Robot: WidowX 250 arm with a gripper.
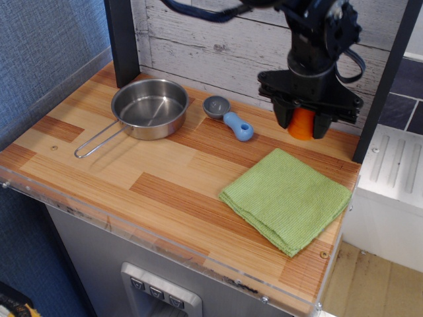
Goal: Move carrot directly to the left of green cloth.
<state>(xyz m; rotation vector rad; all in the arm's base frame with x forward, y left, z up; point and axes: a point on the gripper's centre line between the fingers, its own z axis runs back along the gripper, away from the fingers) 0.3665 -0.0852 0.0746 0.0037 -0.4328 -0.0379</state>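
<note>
Overhead, the claw was clenched on the carrot, holding it upright, long axis vertical, clear of the table. From the claw, the green cloth lay at about 6 o'clock, just below and apart. The destination, bare table at the cloth's 9 o'clock side, lay toward 7 to 8 o'clock from the claw, short of the blue scoop at 9 o'clock.

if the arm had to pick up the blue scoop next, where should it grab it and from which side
Probably the blue handle, from straight above. The scoop lies flat on the table, its handle angled away from the grey bowl, so jaws set across the handle's narrow width should close cleanly. The round bowl end is wider and likelier to slip.
</note>
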